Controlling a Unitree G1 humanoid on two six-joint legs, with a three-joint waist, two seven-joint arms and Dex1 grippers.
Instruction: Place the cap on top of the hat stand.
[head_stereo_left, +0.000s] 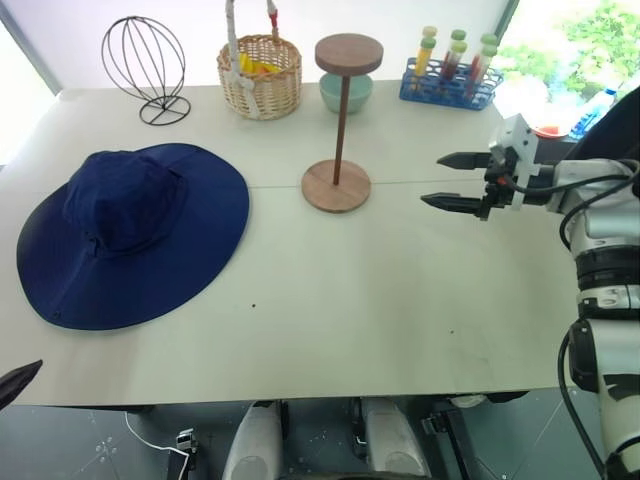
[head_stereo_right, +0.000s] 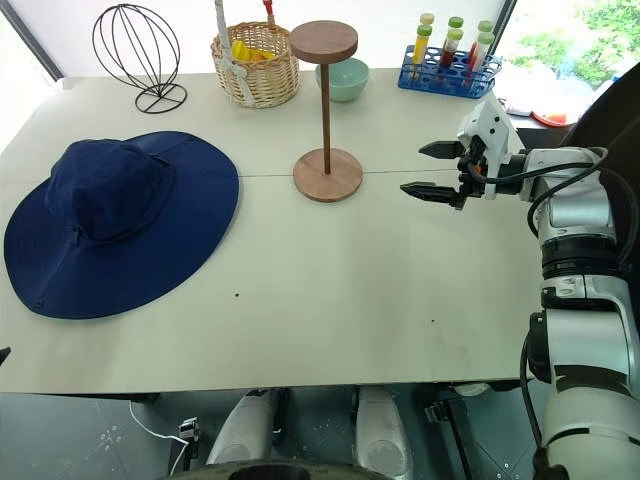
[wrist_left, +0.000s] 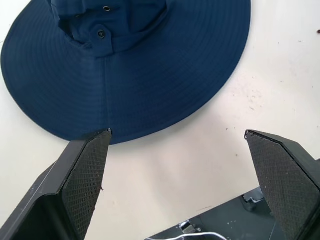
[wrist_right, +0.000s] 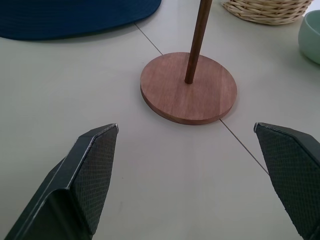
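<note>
While one cap lies flat on the surface at the left, the left claw hovers by its brim, fingers apart and empty. Behind stand one wire globe stand and one basket. One hat stand rises mid-surface, its top bare. The right claw, apart and empty, hangs just right of it.

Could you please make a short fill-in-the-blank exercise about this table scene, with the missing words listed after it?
1. The cap lies flat on the ____, to the robot's left of the hat stand.
2. The round disc on top of the hat stand carries ____.
3. The right gripper points toward the hat stand with its fingers ____.
4. Behind the hat stand's rod stands a pale green ____.

Missing words: table; nothing; open; bowl
</note>
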